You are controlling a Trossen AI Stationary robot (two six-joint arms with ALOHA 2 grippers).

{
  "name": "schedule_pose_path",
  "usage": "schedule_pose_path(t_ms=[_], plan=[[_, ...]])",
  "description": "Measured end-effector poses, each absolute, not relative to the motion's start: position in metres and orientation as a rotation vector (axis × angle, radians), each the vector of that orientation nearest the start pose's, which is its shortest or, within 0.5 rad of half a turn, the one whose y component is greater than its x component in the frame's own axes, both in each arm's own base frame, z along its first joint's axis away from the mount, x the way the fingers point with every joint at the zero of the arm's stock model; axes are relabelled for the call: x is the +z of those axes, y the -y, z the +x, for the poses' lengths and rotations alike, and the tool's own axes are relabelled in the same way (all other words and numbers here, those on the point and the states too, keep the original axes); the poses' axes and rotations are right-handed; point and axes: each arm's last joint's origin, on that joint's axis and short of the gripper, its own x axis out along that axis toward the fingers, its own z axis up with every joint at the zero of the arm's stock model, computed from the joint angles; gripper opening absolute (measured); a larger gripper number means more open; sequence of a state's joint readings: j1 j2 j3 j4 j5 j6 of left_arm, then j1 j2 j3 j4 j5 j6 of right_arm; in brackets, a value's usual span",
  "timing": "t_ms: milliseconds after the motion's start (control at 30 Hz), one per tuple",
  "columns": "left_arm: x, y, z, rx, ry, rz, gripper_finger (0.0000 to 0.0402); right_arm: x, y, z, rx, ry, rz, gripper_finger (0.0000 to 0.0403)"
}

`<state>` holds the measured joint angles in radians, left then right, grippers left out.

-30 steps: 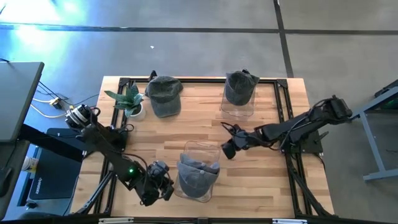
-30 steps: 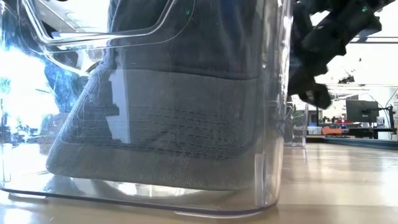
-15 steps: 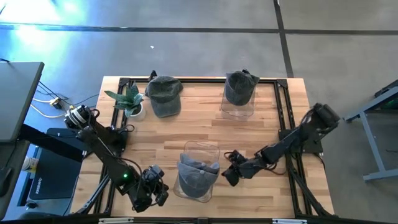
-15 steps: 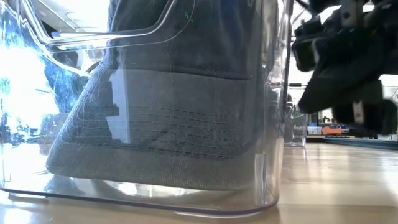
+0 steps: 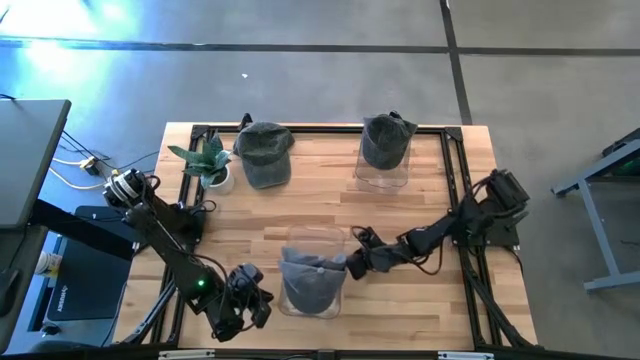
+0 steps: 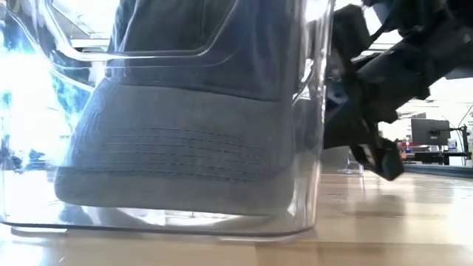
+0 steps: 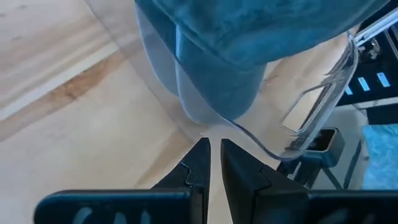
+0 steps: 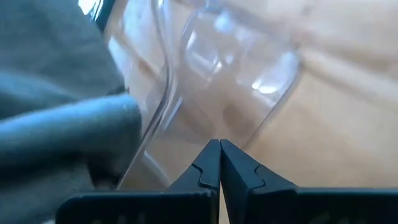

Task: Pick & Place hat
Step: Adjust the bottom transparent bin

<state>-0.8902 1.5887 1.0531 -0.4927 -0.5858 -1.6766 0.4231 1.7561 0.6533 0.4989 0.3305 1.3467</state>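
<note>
A grey cap (image 5: 310, 283) sits on a clear plastic stand (image 5: 313, 243) near the table's near edge; it fills the low view as cap (image 6: 185, 140). A second cap (image 5: 265, 152) lies at the far left. A third cap (image 5: 386, 140) sits on another clear stand at the far right. My right gripper (image 5: 356, 263), shut, is at the near stand's right side, seen as gripper (image 8: 219, 144) in its wrist view. My left gripper (image 5: 252, 302), shut, hovers left of that stand near the near edge; its tips (image 7: 214, 146) stop just short of the stand's base. My right gripper has its shut fingertips (image 8: 213, 149) at the clear stand's right wall (image 8: 186, 118), low down beside the cap's edge (image 8: 93, 124). It comes roughly level from the table's right. The stand stays on the table with the cap on it.
A small potted plant (image 5: 208, 160) stands at the far left beside the second cap. A black frame (image 5: 455, 160) runs along the table's edges. Bare wood (image 5: 300, 205) lies between the near stand and the far caps. The right arm (image 6: 392, 59) shows right of the stand in the low view.
My right gripper has swung from mid-table toward the near edge, then left up to the near stand's right wall. The stand with its cap has slid slightly toward the table's left. My left gripper has drawn back a little toward the left, away from the stand.
</note>
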Motion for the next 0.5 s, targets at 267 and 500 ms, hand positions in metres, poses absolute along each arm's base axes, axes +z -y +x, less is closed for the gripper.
schedule_pose_path(t_ms=[267, 500], plan=[[0.2, 0.226, 0.22, 0.484, -0.705, -0.824, 0.0034, 0.118, -0.097, 0.297, -0.321, -0.493, 1.07, 0.0], [0.193, 0.216, 0.229, 0.516, -0.809, -0.814, 0.0034, 0.119, -0.09, 0.291, -0.372, -0.565, 1.027, 0.0]])
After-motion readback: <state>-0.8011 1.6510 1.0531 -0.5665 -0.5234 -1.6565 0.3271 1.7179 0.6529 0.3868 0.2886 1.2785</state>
